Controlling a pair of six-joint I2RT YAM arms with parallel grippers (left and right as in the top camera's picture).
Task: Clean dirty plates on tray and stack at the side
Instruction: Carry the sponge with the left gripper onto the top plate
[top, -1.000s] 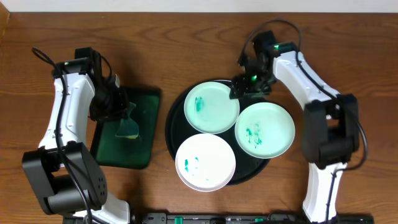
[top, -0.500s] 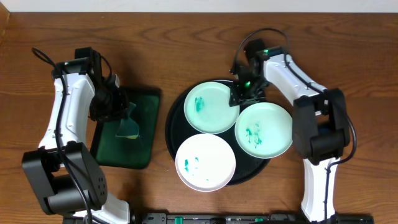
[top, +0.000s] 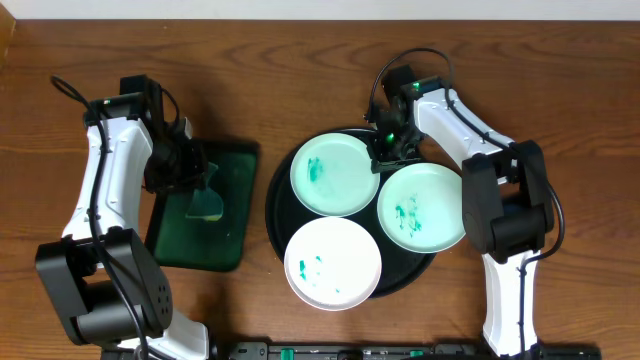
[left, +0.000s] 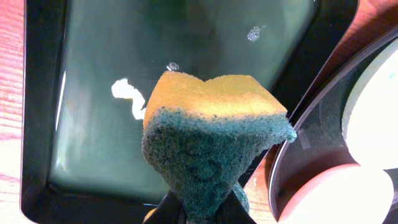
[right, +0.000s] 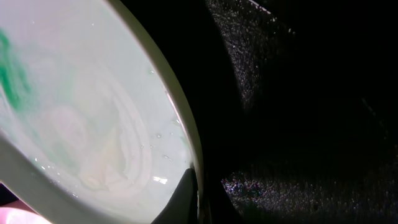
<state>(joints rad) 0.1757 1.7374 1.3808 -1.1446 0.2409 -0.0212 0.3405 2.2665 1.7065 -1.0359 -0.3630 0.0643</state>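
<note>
While my left end effector (top: 198, 183) stays clamped on the sponge (left: 211, 143), my right end effector (top: 383, 160) has pinched shut on the 11 o'clock plate (top: 335, 175) rim, plate nudged left.

L wrist view: sponge (left: 211, 137) hides most of left tool (left: 202, 210), bottom edge cuts the rest. R wrist view: plate (right: 74, 112) cut off left & bottom; right tool (right: 198, 208) barely in frame. Overhead: plates (top: 332, 263) cover much of tray (top: 278, 200).
</note>
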